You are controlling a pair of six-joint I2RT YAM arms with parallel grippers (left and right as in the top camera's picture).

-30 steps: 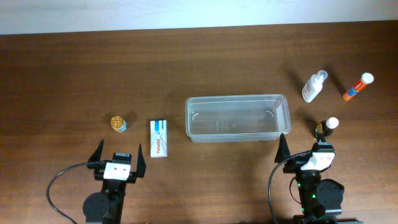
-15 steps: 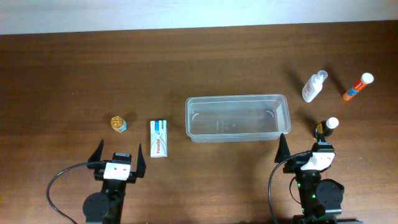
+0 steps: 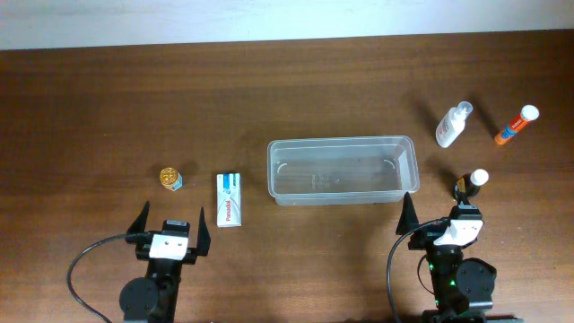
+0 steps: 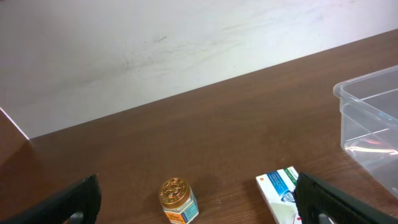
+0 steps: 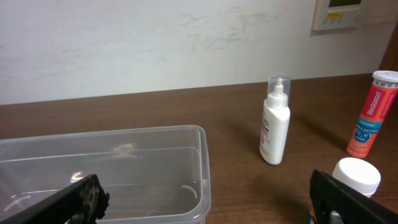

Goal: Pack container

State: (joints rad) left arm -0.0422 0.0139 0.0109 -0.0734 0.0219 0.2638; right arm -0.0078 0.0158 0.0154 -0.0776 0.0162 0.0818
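The clear plastic container (image 3: 341, 144) stands empty at the table's middle; its rim also shows in the left wrist view (image 4: 348, 87) and the right wrist view (image 5: 202, 134). A white medicine box (image 3: 230, 199) (image 4: 280, 190) and a small gold-lidded jar (image 3: 170, 178) (image 4: 177, 200) lie left of it. A white pump bottle (image 3: 452, 124) (image 5: 275, 127), an orange tube (image 3: 516, 125) (image 5: 371, 115) and a dark bottle with a white cap (image 3: 470, 182) (image 5: 356, 176) stand to its right. My left gripper (image 3: 170, 226) (image 4: 196, 205) and right gripper (image 3: 437, 215) (image 5: 205, 205) are open, empty, near the front edge.
A pale wall runs along the table's far edge (image 3: 287, 36). A wall-mounted panel (image 5: 339, 14) shows in the right wrist view. Black cables loop beside both arm bases at the front.
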